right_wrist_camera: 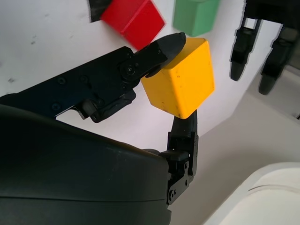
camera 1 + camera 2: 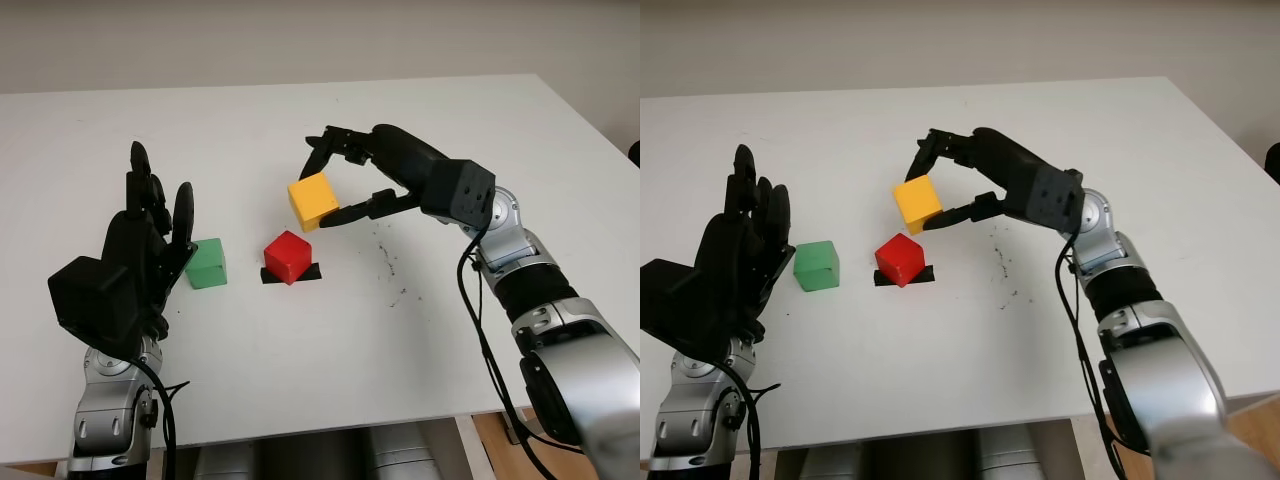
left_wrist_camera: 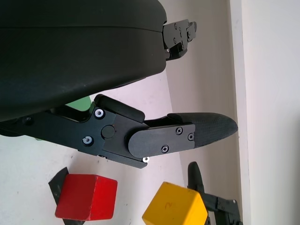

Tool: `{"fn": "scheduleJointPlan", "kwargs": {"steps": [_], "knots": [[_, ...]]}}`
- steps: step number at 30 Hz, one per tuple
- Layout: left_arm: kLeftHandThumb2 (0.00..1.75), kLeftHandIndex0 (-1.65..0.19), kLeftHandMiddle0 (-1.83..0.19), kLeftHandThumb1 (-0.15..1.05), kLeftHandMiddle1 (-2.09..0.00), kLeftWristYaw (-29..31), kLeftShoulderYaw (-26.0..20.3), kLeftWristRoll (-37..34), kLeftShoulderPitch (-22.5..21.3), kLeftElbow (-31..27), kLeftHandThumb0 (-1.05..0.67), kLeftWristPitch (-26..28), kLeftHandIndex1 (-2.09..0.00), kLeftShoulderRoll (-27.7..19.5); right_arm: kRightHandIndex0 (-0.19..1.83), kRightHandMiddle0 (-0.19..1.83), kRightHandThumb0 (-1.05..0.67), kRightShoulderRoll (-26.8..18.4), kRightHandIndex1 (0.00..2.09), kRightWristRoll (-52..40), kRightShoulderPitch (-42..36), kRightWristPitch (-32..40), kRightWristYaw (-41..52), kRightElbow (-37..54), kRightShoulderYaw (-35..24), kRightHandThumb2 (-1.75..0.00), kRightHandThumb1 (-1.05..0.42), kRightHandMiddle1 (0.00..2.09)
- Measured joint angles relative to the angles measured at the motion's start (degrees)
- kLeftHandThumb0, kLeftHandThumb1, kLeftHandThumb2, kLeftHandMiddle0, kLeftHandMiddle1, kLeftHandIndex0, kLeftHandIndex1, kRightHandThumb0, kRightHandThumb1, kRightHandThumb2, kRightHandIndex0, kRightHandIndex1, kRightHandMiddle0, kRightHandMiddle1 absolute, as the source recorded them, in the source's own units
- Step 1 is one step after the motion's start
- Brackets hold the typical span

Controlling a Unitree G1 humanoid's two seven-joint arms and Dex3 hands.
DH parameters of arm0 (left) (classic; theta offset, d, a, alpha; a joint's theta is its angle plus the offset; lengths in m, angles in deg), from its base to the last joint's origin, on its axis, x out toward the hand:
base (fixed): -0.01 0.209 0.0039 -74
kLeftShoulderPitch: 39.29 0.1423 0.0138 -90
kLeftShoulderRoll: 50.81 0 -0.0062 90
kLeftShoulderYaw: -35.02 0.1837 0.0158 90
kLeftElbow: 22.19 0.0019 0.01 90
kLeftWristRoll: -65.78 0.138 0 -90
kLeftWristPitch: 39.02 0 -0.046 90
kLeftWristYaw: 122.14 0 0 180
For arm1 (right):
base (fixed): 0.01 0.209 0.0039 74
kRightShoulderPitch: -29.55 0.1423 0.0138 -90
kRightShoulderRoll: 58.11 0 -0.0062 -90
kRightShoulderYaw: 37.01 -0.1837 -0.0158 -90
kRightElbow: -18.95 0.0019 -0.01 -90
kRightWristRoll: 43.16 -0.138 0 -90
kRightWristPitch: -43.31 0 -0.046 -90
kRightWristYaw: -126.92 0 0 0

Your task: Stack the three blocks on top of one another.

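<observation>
Left eye view: three blocks, my right hand (image 2: 325,180) pinching one yellow block (image 2: 313,201) aloft above one red block (image 2: 287,256), one green block (image 2: 207,263) beside my open left hand (image 2: 140,240).

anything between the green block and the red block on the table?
No. Bare white table separates the green cube block from the red cube block, in both eye views.

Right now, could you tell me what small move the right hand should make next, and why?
Probably carry the yellow block slightly toward the robot until it is centred over the red block, then lower it. The right hand holds it in the air just beyond the red one, which sits on a black mark.
</observation>
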Motion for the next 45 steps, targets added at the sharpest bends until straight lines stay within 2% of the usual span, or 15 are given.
{"fn": "scheduleJointPlan", "kwargs": {"steps": [10,22,45], "knots": [[0.52,0.19,0.19,1.05,0.0,-0.1,-0.1,0.0,0.2,-0.1,-0.74,0.0,-0.01,0.0,0.21,0.43,-0.53,5.2,0.04,-2.2,0.0,10.4,2.2,1.1,-1.2,-0.05,-0.92,1.54],[0.53,0.19,0.19,1.05,0.0,-0.2,-0.3,-0.2,0.9,-0.4,-0.73,0.0,0.0,0.0,0.22,0.41,-0.49,5.7,0.05,-2.2,0.0,17.3,3.3,-0.2,-1.7,-0.05,-0.91,1.58],[0.53,0.19,0.19,1.05,0.0,-0.4,-0.4,0.1,0.9,-0.4,-0.73,0.2,0.0,0.0,0.25,0.39,-0.53,4.9,0.06,2.4,0.0,14.9,4.1,-2.9,-0.6,-0.05,-0.9,1.55]]}}
